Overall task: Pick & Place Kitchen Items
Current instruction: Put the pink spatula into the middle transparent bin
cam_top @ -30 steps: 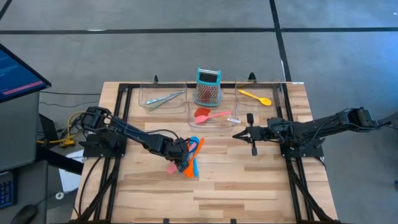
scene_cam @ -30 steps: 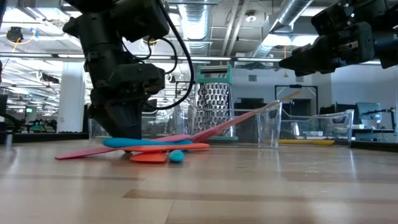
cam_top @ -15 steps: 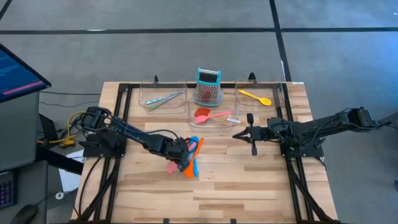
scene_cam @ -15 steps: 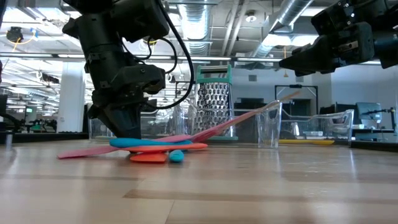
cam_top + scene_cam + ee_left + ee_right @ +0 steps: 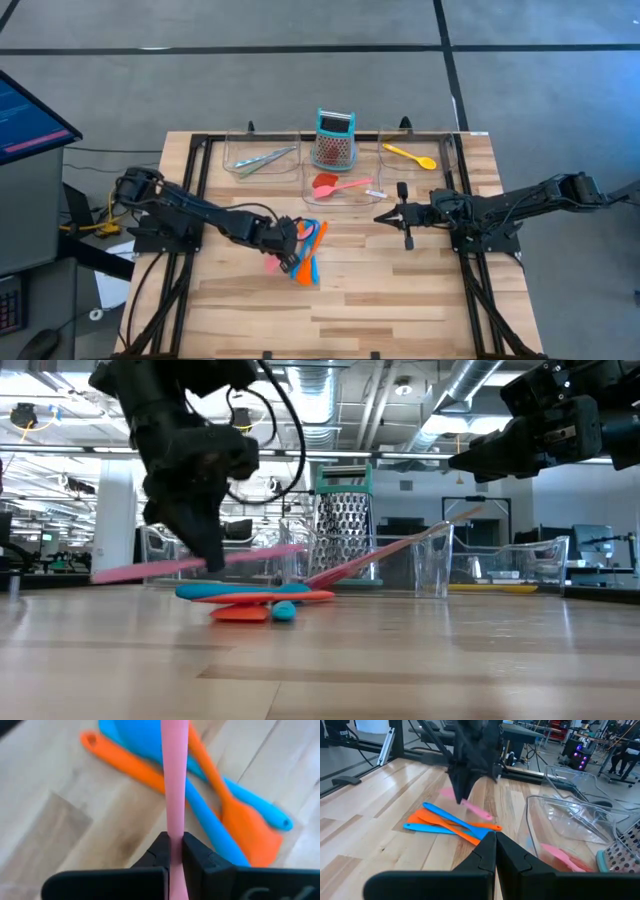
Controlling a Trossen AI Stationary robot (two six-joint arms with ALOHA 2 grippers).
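Wooden slatted bench (image 5: 400, 290) in a large open workshop, with a grey floor around it and ceiling ducts and lamps showing behind in the low view. The grater (image 5: 334, 140) stands at the back of the bench and serves as landmark.

Done, as far as can be seen: three clear trays sit by the grater. The tray left of it (image 5: 240, 150) holds silvery tongs (image 5: 267, 160). The tray right of it (image 5: 445, 148) holds a yellow spoon (image 5: 410, 155). The tray just in front of it (image 5: 345, 198) holds a red spatula (image 5: 326, 183) and a pink spoon (image 5: 352, 185).

In hand: the left tool (image 5: 283, 257), well in front of the grater, is clamped on a pink spatula (image 5: 190, 564). The low view shows it held clear of the bench, roughly level.

Left: two blue (image 5: 200, 815) and two orange utensils (image 5: 240, 827) lie crossed in a heap on the bench, just beside the left tool.

Judgement: about half placed; the pink spatula needs carrying to a tray, and the heap follows.

The right tool (image 5: 385, 217), fingers together and empty, waits in front of and to the right of the grater.

Writing: no brand or legible text on any item; a small white label at the front tray is too small to read. A screen (image 5: 30, 118) beyond the left bench edge shows lines too small to read.
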